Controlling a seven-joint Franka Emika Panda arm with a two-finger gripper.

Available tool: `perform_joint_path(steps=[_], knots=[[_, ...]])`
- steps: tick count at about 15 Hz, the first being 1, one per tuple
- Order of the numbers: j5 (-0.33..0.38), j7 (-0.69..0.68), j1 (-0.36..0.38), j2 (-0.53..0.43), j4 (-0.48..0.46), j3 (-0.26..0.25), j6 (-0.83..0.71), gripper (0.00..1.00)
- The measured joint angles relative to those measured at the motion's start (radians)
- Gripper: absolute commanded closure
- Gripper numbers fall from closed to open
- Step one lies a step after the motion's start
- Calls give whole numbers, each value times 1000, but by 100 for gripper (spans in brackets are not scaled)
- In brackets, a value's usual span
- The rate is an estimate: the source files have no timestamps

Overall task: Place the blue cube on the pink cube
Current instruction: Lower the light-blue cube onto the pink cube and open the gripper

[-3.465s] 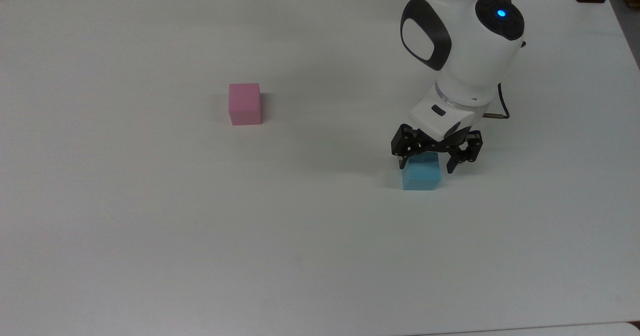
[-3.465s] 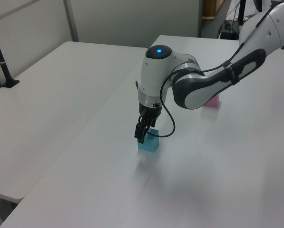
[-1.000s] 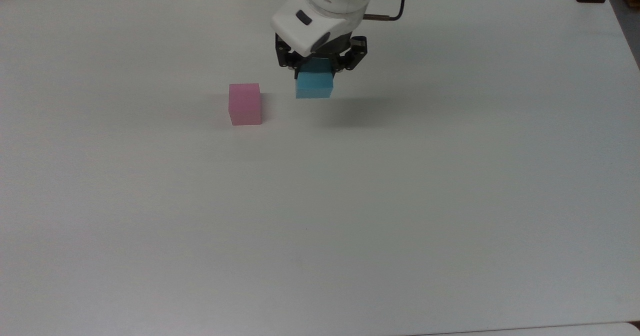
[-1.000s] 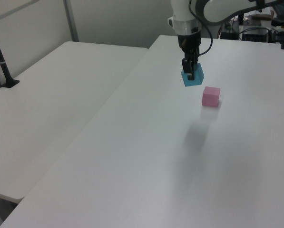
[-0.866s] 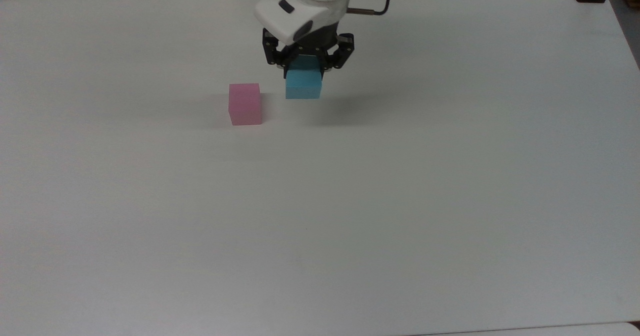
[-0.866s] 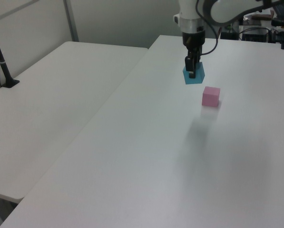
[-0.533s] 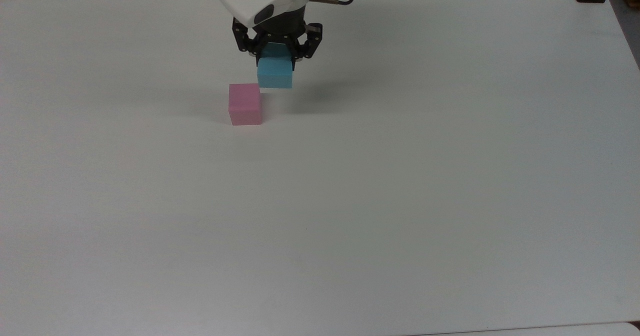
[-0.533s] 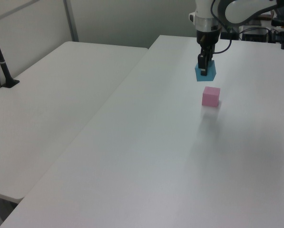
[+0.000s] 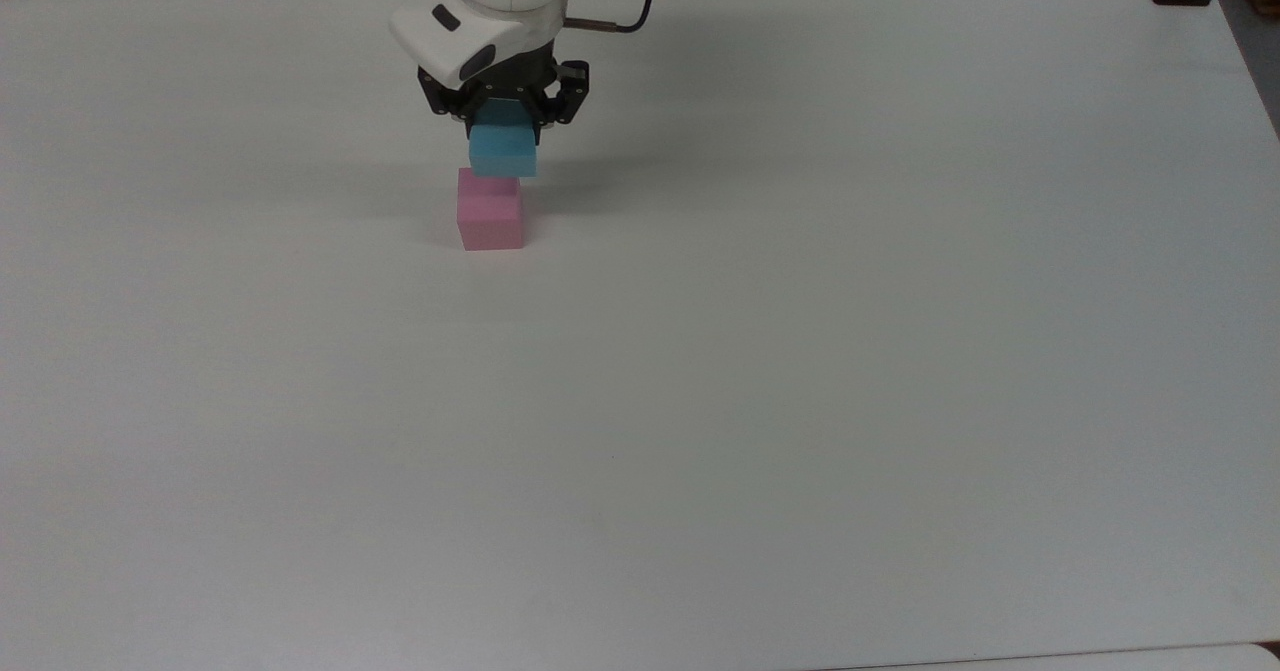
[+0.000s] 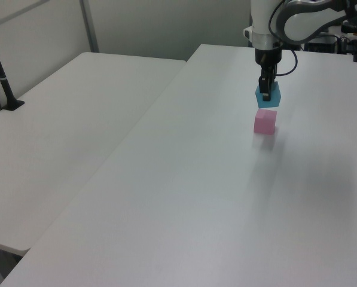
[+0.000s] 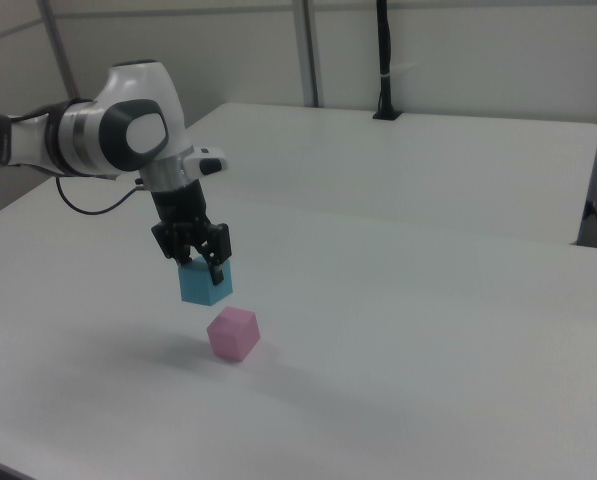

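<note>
While clamped in the pincer [image 9: 503,121] for stacking, blue cube [image 9: 502,154] carried clear of the counter [image 9: 800,351], just off the pink cube [image 9: 490,213] toward twelve o'clock in the top view, not yet centred above it.

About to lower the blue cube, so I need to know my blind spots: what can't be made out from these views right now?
- Top view: the blue cube covers the back edge of the pink cube, so the gap between them cannot be read.
- Top view: the gripper hides the top of the blue cube.
- Left view: the fingers cover part of the near face of the blue cube.
- Right view: whether the blue cube is centred over the pink cube is unclear.
</note>
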Motion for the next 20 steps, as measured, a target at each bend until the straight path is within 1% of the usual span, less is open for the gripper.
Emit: perform_joint_path(steps=[5,11,15,20], knots=[[-14,-45,-35,-8,-19,-1,8,63],[-18,-48,-43,-8,-63,0,101,63],[-18,-48,-43,-8,-72,1,143,63],[-18,-48,-43,-8,-131,2,262,63]])
